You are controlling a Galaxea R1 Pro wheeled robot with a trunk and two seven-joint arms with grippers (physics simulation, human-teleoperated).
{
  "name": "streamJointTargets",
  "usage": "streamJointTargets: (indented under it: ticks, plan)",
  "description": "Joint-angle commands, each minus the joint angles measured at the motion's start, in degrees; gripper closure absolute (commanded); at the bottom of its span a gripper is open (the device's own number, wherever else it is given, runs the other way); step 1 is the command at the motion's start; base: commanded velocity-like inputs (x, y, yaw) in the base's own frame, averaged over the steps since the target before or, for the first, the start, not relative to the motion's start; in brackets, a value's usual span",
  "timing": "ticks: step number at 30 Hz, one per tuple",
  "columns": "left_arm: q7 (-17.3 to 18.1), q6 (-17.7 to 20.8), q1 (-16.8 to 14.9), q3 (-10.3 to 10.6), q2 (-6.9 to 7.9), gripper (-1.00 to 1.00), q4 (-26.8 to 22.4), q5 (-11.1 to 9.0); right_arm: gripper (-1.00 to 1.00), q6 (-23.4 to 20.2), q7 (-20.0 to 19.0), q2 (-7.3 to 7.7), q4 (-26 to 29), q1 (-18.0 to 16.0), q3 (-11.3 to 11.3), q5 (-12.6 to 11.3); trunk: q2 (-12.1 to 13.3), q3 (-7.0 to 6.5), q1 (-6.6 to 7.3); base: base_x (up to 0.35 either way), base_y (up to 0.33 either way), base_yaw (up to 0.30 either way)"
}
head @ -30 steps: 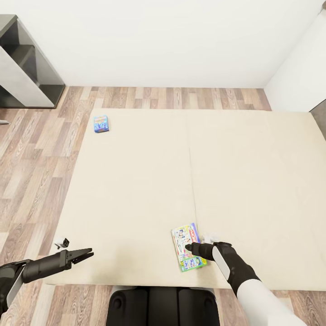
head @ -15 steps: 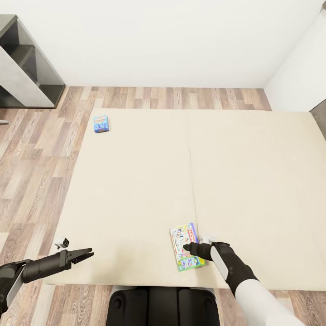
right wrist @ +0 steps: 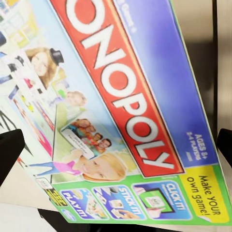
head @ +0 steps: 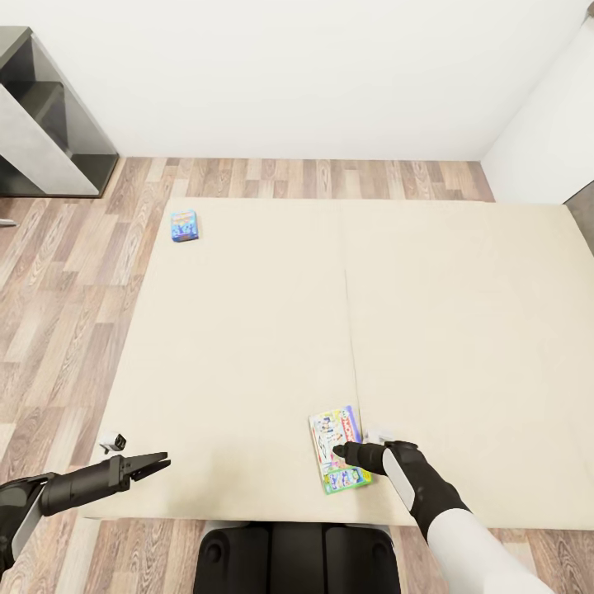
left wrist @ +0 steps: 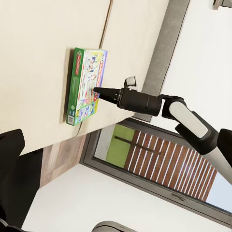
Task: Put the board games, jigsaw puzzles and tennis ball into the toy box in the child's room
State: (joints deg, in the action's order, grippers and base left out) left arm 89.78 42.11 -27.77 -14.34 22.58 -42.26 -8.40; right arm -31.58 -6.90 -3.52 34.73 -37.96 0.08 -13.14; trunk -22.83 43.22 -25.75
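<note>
Two board games lie on the beige bed [head: 247, 346]. The green-edged Monopoly box [head: 328, 427] lies flat near the bed's front edge, seen side-on in the left wrist view [left wrist: 84, 77] and close up in the right wrist view [right wrist: 121, 111]. My right gripper [head: 338, 451] [left wrist: 99, 90] is low over that box. It is open, its fingers [right wrist: 9, 152] spread wide at either side of the box face. The small blue-teal box [head: 183, 225] sits at the far left corner of the bed. My left gripper [head: 161, 463] hovers open and empty over the front left corner.
A dark grey shelf unit [head: 41, 115] stands on the wood floor [head: 66, 272] at the far left. White walls close the back and right [head: 544, 132]. A small white and black camera [head: 114, 444] sits on my left wrist. My base [head: 297, 561] is against the front edge.
The right gripper has edged slightly left, and the Monopoly box has shifted a little left with it. The left arm has not moved.
</note>
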Motion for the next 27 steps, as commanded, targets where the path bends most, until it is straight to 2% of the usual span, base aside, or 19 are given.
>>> streamJointTargets:
  ticks: [1,6,10,13,27]
  plan:
    - [0.22,0.61,-0.04,0.01,0.01,-1.0,-0.01,0.01,-1.0,-0.28,-0.04,0.0,0.08,-0.01,0.01,-0.06,-0.09,0.06,-0.03,0.0,0.0,0.0]
    - [0.22,0.61,-0.05,0.01,0.01,-1.0,-0.01,0.03,-1.0,-0.24,-0.02,0.0,0.08,-0.01,0.23,-0.06,-0.09,0.06,-0.03,0.0,0.013,0.0]
    - [0.22,0.61,-0.03,0.01,0.01,-1.0,-0.01,0.02,-1.0,-0.17,0.1,0.01,0.08,-0.01,3.0,-0.11,-0.09,0.06,-0.03,0.0,0.106,0.0]
    - [0.22,0.61,-0.01,0.01,0.01,-1.0,-0.01,0.01,-1.0,-0.15,0.12,0.0,0.08,-0.01,3.9,-0.13,-0.09,0.06,-0.03,0.0,0.035,0.0]
    - [0.22,0.61,-0.01,0.01,-0.05,-1.0,-0.01,0.04,-1.0,-0.15,0.13,0.0,0.08,-0.01,4.22,-0.16,-0.09,0.06,-0.03,0.0,0.033,0.0]
